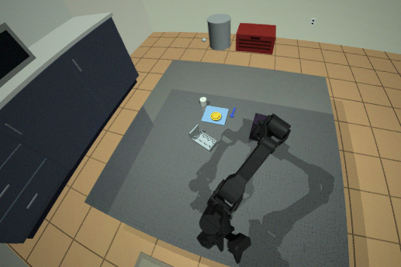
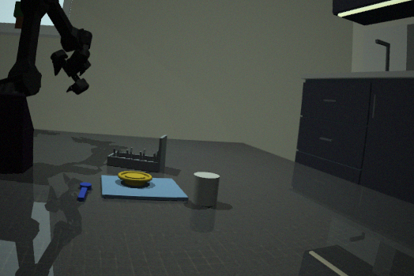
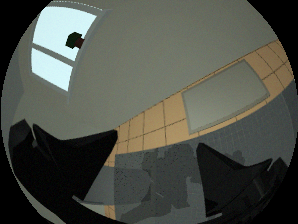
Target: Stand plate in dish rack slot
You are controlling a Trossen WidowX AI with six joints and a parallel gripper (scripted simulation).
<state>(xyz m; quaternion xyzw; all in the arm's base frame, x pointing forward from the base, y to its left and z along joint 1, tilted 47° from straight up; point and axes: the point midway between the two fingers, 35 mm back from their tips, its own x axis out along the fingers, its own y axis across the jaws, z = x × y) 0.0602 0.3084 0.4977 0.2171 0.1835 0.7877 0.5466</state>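
Note:
A yellow plate (image 1: 216,115) (image 2: 134,178) lies flat on a light blue mat (image 1: 207,118) (image 2: 162,192). The grey dish rack (image 1: 203,140) (image 2: 133,160) stands just beside the mat, with nothing in its slots. My gripper (image 1: 229,242) (image 2: 68,75) (image 3: 158,141) is open and empty. It hangs high in the air, far from the plate and the rack, on the arm reaching up and out from its base (image 1: 259,122). The wrist view shows the two fingers, a stretch of dark floor and tiled floor, and a wall with a window; plate and rack are out of it.
A white cup (image 1: 203,101) (image 2: 206,189) stands by the mat's corner, and a small blue utensil (image 1: 233,112) (image 2: 84,190) lies on the mat's other side. Dark cabinets (image 1: 57,92) (image 2: 355,130) stand at one side. A grey bin (image 1: 219,31) and a red box (image 1: 255,37) stand by the far wall.

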